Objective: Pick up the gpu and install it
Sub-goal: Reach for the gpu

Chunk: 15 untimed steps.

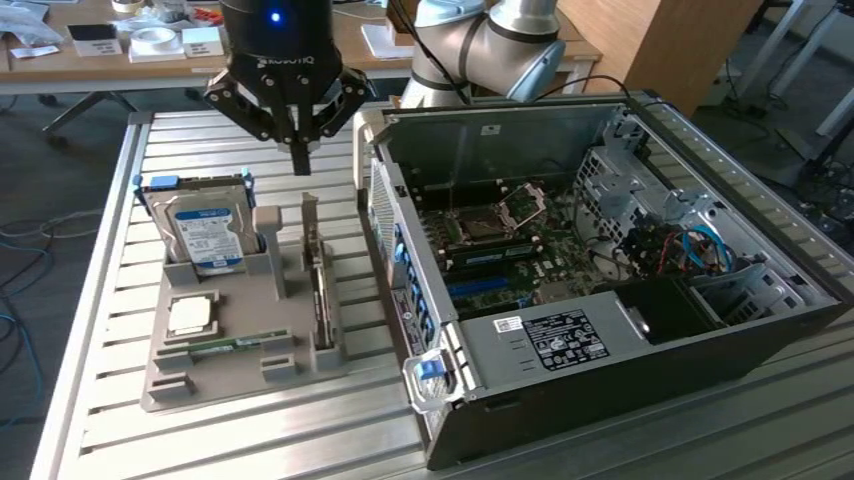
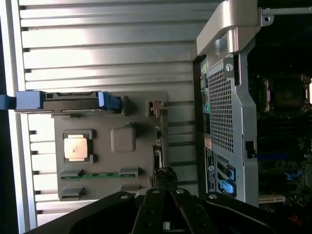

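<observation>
The gpu (image 1: 315, 270) is a thin card standing on its edge in a slot of the grey holder (image 1: 227, 375) on the slatted table. My gripper (image 1: 300, 152) hangs above the card's near end, apart from it, its black fingers shut together with nothing between them. In the wrist view the gpu (image 2: 156, 148) shows edge-on as a narrow dark strip along the side of the holder (image 2: 122, 139) nearest the case. The shut gripper (image 2: 165, 180) is right over one end of the card.
The holder also carries a silver hard drive (image 1: 203, 228) in blue brackets, a cpu (image 1: 192, 314) and a green memory stick (image 1: 220, 347). The open computer case (image 1: 747, 330) lies at the exterior view's right, its motherboard (image 1: 514, 250) exposed. The case wall (image 2: 229, 112) stands close beside the holder.
</observation>
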{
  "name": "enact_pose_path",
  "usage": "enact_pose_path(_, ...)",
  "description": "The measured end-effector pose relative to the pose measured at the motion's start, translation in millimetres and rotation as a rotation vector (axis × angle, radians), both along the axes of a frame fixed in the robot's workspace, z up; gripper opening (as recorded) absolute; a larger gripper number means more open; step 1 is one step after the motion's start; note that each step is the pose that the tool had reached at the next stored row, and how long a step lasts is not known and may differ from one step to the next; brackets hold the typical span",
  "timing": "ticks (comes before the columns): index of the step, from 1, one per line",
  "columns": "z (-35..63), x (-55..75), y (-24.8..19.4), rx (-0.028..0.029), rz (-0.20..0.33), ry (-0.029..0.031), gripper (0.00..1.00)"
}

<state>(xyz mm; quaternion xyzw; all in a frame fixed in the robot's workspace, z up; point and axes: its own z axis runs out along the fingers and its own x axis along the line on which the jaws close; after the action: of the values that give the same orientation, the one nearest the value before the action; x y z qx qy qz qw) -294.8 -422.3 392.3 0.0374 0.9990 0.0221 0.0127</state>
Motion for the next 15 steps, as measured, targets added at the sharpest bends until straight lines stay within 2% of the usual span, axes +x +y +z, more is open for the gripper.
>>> enact_pose_path(11, 0.0, -1.5, -22.3, 0.0000, 0.000, 0.0000, 0.11)
enact_pose_path(15, 0.0, -1.7, -27.3, 0.0000, 0.000, 0.0001, 0.11)
